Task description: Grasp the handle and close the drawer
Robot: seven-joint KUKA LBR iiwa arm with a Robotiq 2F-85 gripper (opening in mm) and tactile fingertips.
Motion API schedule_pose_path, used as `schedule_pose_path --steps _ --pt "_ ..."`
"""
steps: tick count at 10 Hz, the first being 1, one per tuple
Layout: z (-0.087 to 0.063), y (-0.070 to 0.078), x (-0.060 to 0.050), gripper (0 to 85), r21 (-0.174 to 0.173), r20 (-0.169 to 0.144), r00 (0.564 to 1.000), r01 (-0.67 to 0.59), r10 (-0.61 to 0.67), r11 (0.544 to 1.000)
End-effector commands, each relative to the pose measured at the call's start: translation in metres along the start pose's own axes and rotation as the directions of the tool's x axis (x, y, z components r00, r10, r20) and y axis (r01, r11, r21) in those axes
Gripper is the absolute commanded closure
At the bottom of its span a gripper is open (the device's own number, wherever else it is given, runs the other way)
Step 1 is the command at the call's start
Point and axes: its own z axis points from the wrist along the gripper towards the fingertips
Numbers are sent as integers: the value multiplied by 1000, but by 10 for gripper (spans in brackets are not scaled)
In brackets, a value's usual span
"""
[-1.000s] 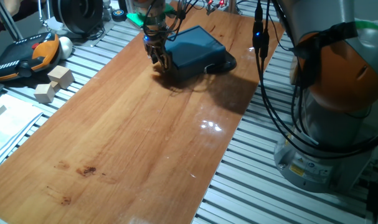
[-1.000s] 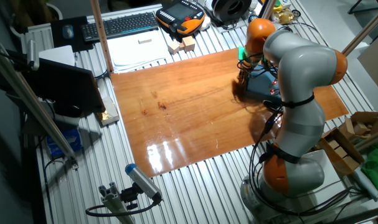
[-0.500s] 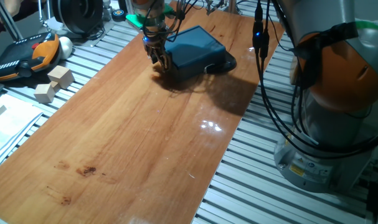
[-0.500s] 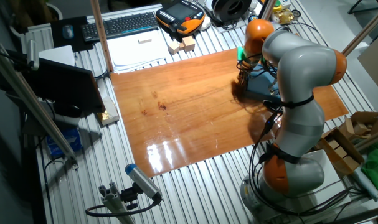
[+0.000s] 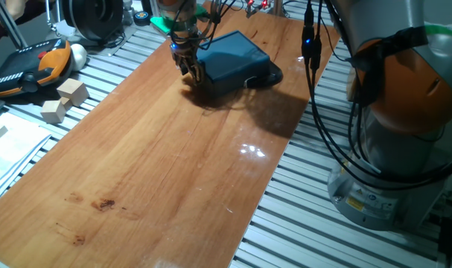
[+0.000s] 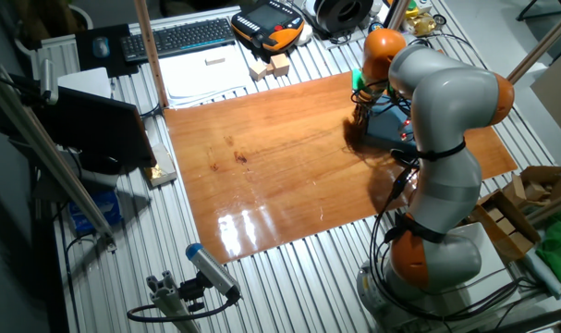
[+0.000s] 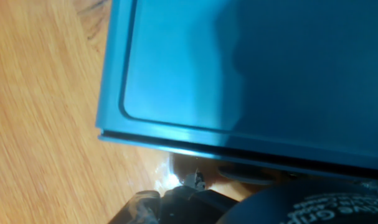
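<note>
I take the wooden table top [image 5: 158,156] as my landmark. The drawer [image 5: 237,53] and its flat teal box sit at its far end in one fixed view, nearer the long edge away from the robot's base [image 5: 404,112]; in the hand view the box face [image 7: 251,68] fills most of the picture. The front looks nearly flush with the box, so I judge the drawer shut or almost so, though I cannot be sure.

I expect the box to be stiff, light plastic, with a smooth skin that would slide on the varnished wood if I pushed hard. So a push should be gentle and straight along the slide.

The gripper [image 5: 190,67] stands right at the drawer's front, on the side toward the middle of the board. Whether its fingers are spread or pinched together I cannot tell.

The handle [image 7: 195,180] is the only proper hold: a tiny pale glint below the teal edge, blurred, likely slippery.
</note>
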Motion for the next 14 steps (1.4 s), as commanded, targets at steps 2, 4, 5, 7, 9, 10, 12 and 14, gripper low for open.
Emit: schedule_pose_path --steps 2,4,5,7,9,10,12,14 --pt "0 1 0 207 -2 10 998 -55 55 998" --pt "0 1 1 207 1 5 997 -75 75 997" --pt "0 1 1 207 -1 9 997 -77 77 997" --pt "0 1 1 210 1 8 997 -77 77 997" --pt "0 2 1 217 3 13 996 -86 86 996" --pt "0 2 2 220 8 14 996 -92 92 996" --pt "0 2 2 230 10 16 995 -94 94 996" --pt "0 2 2 273 12 16 995 -94 94 996"
